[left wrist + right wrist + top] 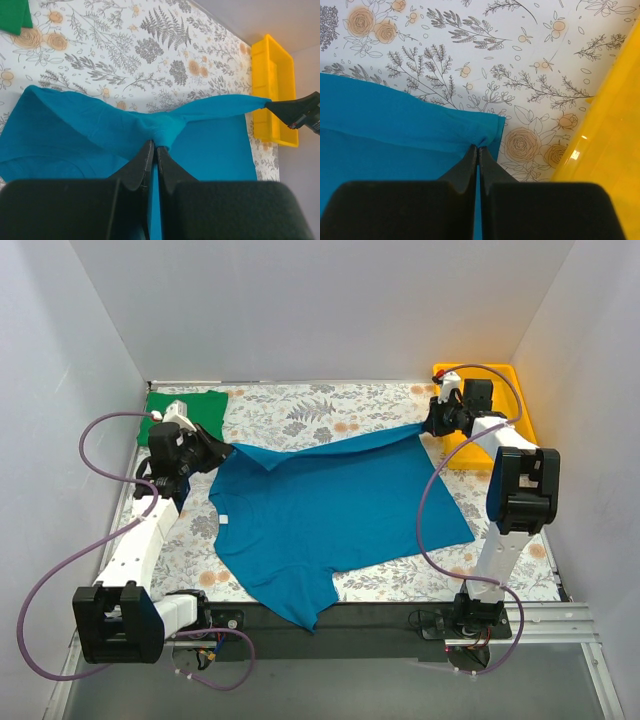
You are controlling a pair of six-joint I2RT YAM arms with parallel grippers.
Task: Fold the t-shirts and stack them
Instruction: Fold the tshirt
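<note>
**Teal shirt pinched at both ends and stretched across the table**

The teal-blue t-shirt [330, 510] lies spread over the middle of the floral-patterned table [300, 410]. Its far edge is raised and drawn into a line between the two arms. The left jaws, at the end of the left arm [140, 540], are pressed together on a bunched fold of this edge near the shirt's left side. The right jaws, on the right arm [505, 530], are pressed together on the edge's right corner, just beside the yellow tray [520, 405]. From the left wrist view the cloth runs as a narrowing band from one pinch to the other, lifted off the table.

The rest of the shirt rests flat. Its small white neck label [226, 519] shows at the left side, and one part hangs over the table's near edge onto the black rail [380, 618].

The green t-shirt [190, 410] sits folded in the far left corner of the table, behind the left jaws and apart from the teal one. The tray occupies the far right corner.
</note>
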